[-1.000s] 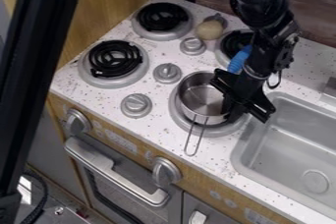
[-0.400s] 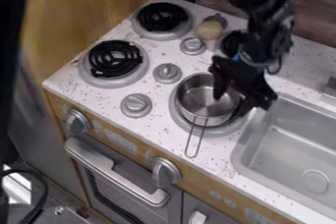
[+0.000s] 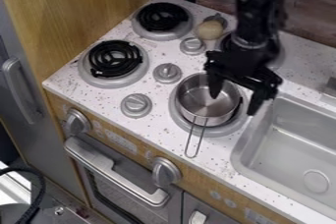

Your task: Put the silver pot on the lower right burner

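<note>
The silver pot (image 3: 197, 95) sits upright on the lower right burner (image 3: 226, 131), its wire handle toward the counter's front edge. Above the pot's right side hangs the black gripper (image 3: 237, 98), open. One fingertip is over the pot's interior, and the other is outside the pot, to its right. Part of the pot's back right rim is hidden behind the gripper.
Two black coil burners (image 3: 115, 59) (image 3: 162, 17) are on the left, with knobs (image 3: 136, 105) between burners. A beige round object (image 3: 209, 30) lies at the back, beside the partly covered upper right burner. The sink (image 3: 295, 154) is at the right.
The gripper has drawn up and back from the pot's right side, its fingers now visibly apart. The pot has stayed put. A large dark shape at the left has left the view.
</note>
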### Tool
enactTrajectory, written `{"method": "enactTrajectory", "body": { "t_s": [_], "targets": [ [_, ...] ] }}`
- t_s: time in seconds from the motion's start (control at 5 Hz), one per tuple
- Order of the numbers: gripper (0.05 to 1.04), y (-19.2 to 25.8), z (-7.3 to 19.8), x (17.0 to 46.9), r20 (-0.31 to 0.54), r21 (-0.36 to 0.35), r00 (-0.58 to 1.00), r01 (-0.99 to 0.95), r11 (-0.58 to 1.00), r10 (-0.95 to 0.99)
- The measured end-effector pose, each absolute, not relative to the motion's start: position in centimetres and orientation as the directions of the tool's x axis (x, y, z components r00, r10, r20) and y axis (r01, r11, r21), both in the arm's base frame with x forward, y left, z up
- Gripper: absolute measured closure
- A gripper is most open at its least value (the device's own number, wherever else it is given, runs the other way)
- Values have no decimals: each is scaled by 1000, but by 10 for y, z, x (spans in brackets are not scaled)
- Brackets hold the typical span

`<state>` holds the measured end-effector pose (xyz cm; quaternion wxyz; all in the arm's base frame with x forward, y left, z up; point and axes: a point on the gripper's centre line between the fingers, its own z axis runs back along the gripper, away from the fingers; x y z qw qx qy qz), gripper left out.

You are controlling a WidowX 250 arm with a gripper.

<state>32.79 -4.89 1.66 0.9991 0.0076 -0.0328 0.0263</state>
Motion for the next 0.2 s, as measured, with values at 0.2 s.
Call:
{"method": "enactTrajectory", "body": {
  "t_s": [0.2],
  "targets": [
    [83,-38,18,327,38,4,996,-81,997,81]
  ]
}}
